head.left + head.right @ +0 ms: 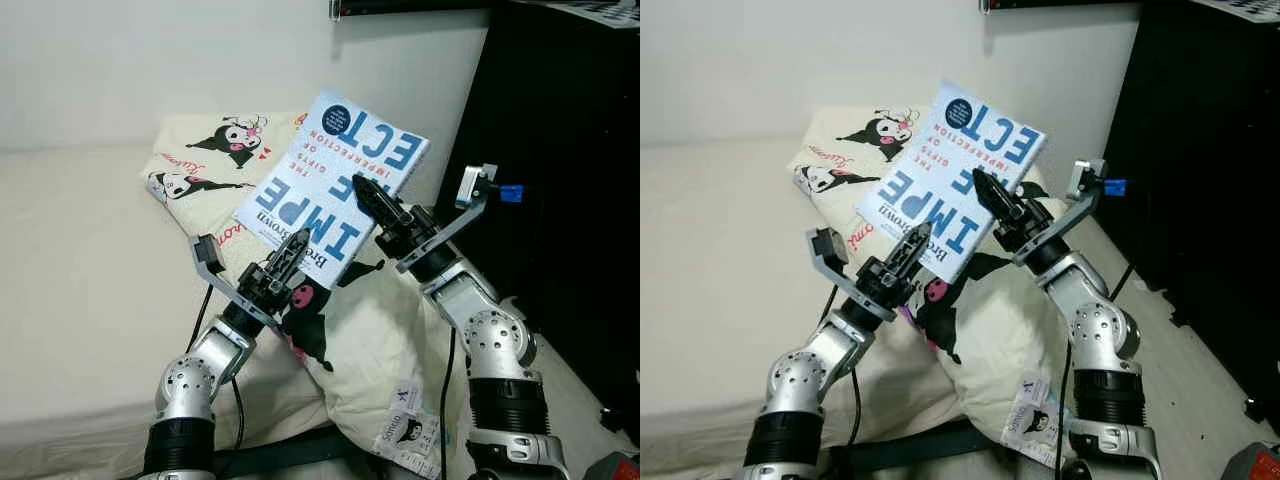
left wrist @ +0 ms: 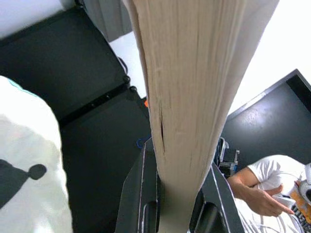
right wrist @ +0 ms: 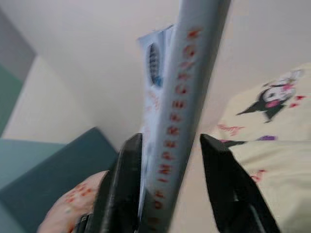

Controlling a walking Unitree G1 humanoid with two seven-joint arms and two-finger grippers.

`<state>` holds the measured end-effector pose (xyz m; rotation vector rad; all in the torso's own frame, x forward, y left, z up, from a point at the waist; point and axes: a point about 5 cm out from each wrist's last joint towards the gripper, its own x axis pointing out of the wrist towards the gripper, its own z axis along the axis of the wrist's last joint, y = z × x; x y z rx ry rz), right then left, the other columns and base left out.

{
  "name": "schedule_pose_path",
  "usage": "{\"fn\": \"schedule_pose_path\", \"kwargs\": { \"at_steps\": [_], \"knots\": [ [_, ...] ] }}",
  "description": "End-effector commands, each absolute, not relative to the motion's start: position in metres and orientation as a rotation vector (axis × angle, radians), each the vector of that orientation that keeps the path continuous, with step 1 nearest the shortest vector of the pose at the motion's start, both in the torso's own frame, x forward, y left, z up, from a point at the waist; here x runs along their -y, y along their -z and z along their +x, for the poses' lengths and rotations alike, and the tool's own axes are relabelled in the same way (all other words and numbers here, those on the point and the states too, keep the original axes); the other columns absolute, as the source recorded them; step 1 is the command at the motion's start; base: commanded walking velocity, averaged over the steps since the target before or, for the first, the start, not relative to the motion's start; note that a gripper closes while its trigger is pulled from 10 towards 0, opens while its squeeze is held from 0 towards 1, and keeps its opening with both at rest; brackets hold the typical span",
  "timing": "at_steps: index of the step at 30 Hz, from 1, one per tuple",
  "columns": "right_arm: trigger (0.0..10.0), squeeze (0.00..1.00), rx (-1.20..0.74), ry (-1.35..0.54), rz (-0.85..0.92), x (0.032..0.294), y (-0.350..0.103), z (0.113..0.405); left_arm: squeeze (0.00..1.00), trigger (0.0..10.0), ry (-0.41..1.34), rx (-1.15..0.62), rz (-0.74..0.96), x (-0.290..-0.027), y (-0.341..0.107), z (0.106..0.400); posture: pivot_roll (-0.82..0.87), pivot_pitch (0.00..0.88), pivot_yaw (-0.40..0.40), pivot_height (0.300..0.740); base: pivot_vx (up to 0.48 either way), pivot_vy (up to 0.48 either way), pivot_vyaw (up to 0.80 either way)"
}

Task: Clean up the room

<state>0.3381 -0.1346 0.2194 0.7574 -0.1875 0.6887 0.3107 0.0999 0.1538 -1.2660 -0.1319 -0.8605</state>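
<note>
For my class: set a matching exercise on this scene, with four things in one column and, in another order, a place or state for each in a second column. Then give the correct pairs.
Things:
1. book
2. left end effector
3. right end effector
4. cartoon-print pillow

Places or states:
A. lies on the bed by the wall
B. held up in the air, its cover upside down
C. clamped on the book's page edge
D. straddles the book's spine side, fingers not pressed against it

Pairs: 1-B, 2-C, 3-D, 4-A
</note>
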Motion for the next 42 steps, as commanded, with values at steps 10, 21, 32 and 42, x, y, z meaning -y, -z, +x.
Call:
{"fn": "schedule_pose_path", "kwargs": {
  "at_steps": [10,21,32,42],
  "knots": [
    [10.0,1.0,0.206,-0.474,0.767,0.172,-0.208,0.346,0.0,0.0,0.727,0.232,-1.243,-0.119,-0.168,0.325,-0.06,0.0,-0.023,0.451,0.0,0.0,0.0],
    [10.0,1.0,0.101,-0.291,0.755,0.198,-0.178,0.35,0.0,0.0,0.554,0.31,-1.09,-0.143,-0.191,0.342,-0.06,0.0,-0.02,0.451,0.0,0.0,0.0],
    [10.0,0.0,-0.179,0.002,0.853,0.221,-0.098,0.343,0.0,10.0,0.09,0.355,-0.466,-0.197,-0.228,0.356,-0.04,0.0,-0.022,0.451,0.0,0.0,0.0],
    [10.0,0.0,-0.273,-0.068,0.886,0.209,-0.079,0.341,0.0,10.0,0.011,0.307,-0.469,-0.199,-0.205,0.346,-0.02,0.0,-0.031,0.451,0.0,0.0,0.0]
  ]
}}
